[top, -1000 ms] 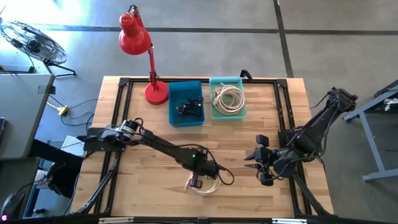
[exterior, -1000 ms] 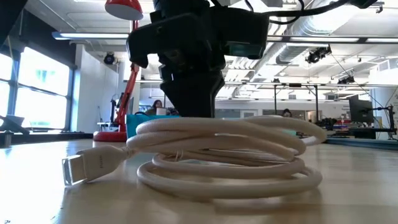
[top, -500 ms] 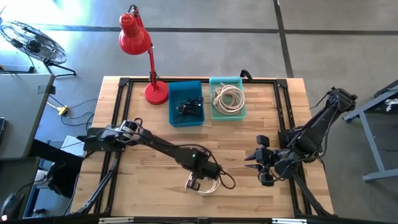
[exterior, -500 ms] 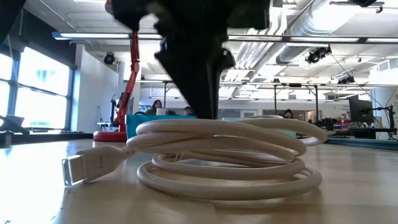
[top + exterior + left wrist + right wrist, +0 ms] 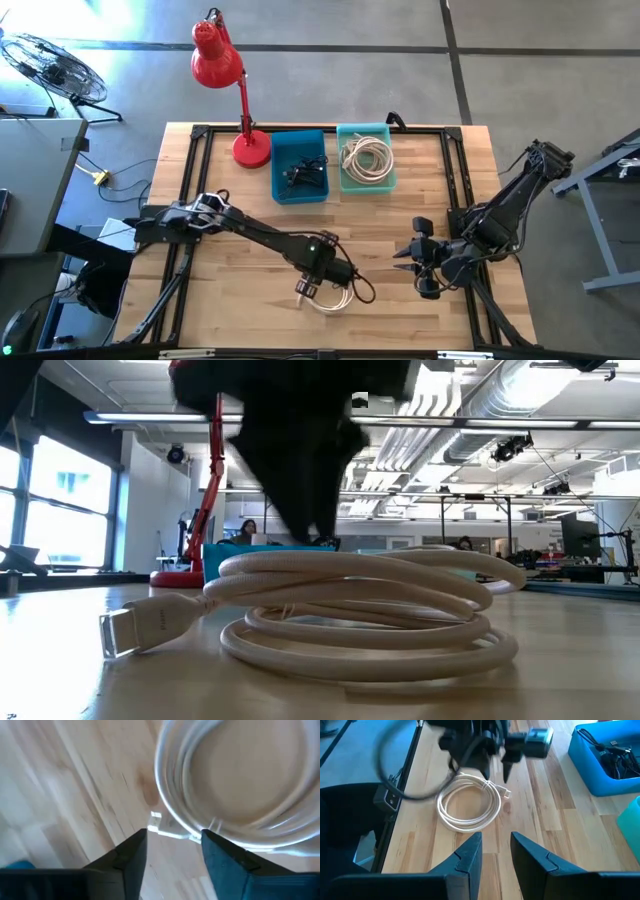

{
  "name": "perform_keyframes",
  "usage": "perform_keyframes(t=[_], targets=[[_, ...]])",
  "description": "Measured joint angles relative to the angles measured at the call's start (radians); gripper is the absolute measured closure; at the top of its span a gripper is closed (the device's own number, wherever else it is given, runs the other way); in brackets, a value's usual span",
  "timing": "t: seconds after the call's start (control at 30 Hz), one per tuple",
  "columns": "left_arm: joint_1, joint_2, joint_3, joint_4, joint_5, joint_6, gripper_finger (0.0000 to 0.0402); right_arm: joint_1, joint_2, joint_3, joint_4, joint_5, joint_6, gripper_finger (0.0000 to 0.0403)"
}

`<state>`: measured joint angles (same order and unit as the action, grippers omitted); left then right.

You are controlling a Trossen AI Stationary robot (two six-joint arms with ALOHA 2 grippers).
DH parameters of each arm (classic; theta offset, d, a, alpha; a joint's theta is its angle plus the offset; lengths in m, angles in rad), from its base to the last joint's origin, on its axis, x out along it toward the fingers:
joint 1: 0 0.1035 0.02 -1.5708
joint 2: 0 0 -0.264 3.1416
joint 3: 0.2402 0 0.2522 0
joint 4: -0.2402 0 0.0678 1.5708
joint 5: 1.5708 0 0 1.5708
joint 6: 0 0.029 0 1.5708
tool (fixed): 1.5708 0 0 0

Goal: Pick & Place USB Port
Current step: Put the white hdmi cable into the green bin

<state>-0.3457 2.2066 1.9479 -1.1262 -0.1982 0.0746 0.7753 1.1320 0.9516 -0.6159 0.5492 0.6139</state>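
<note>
The blue bin (image 5: pixel 299 166) holds dark cables (image 5: pixel 303 176); the teal bin (image 5: pixel 366 157) white cable (image 5: pixel 367 159).

Left gripper (image 5: pixel 306 289) hangs near the tabletop's front edge, fingers parted; right gripper (image 5: pixel 400 253) waits at the right side, fingers parted.

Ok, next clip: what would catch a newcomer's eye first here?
Probably the white cable, coiled on the table's near edge, with the left gripper open right above its connector end. Next, the red lamp at the far left corner, beside a blue bin of dark cables and a teal bin holding another white coil. The right gripper waits open to the right.
</note>
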Motion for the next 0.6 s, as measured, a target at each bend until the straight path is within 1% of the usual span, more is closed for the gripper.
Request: perform_keyframes(t=[0.1, 0.2, 0.4, 0.5, 0.6], targets=[[0.006, 0.006, -0.050, 0.011, -0.016, -0.008, 0.0203, 0.000, 0.000, 0.000, -0.003, -0.001, 0.007, 0.0309], [0.015, 0.004, -0.087, 0.035, -0.018, -0.049, 0.0194, 0.003, 0.001, 0.000, -0.005, -0.001, 0.007, 0.0309], [0.028, 0.003, -0.148, 0.100, 0.023, -0.081, 0.0190, 0.007, 0.001, 0.000, -0.005, -0.003, 0.007, 0.0309], [0.032, 0.003, -0.160, 0.128, 0.054, -0.083, 0.0190, 0.007, 0.001, 0.000, -0.005, -0.003, 0.007, 0.0309], [0.032, 0.003, -0.162, 0.128, 0.058, -0.083, 0.0190, 0.007, 0.001, 0.000, -0.005, -0.003, 0.000, 0.0309]])
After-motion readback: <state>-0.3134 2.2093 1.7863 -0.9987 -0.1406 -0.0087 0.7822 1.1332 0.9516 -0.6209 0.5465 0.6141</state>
